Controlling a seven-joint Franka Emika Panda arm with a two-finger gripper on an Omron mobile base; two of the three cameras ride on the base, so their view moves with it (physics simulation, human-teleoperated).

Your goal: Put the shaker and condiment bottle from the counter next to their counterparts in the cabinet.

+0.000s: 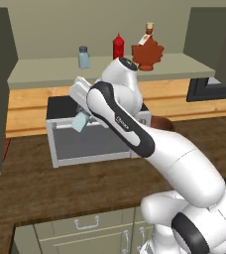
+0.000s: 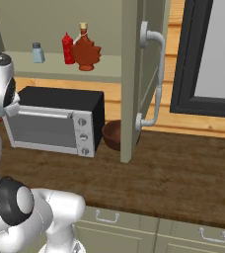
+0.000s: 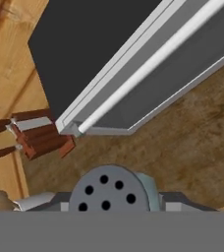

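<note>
The tool (image 1: 83, 118) grips the shaker (image 1: 80, 122) above the counter (image 1: 45, 183).

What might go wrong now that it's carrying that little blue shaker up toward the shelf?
The shaker is tilted in the hand, close in front of the toaster oven; it could knock against the oven on the way up. On the cabinet shelf, its twin shaker stands near the red squeeze bottle and the maple-leaf bottle, so a careless placement might topple one. The tilted shaker could also slip.
</note>
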